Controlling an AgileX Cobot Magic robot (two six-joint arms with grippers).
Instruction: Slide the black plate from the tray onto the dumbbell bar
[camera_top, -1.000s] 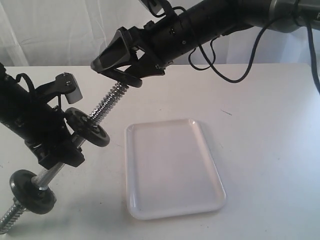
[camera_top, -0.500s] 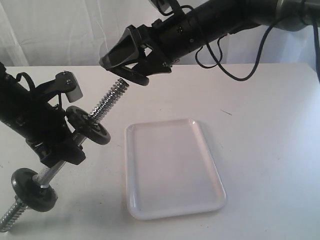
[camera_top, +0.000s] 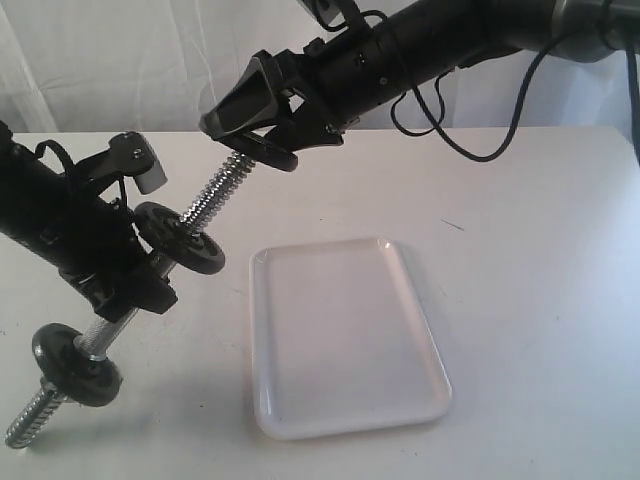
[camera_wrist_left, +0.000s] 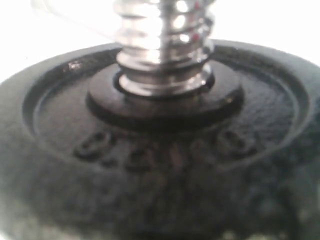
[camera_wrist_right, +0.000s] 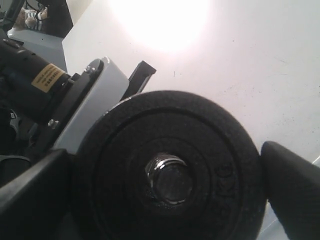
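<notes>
My right gripper is shut on the black plate, held by its rim high above the table at the back left. In the right wrist view the black plate sits between both fingers, and the chrome tip of the dumbbell bar shows in its central hole. The dumbbell bar slants up from the front left to the plate. My left gripper is shut on its smooth middle, between two dark discs. The left wrist view shows one disc close up on the threads. The white tray lies empty.
The white table extends right of the tray. A black cable hangs from the right arm over the back of the table. A white curtain closes off the back.
The right gripper moved the plate slightly right, off the bar tip. The left arm then moved the bar up and right, so its tip again meets the plate's hole.
</notes>
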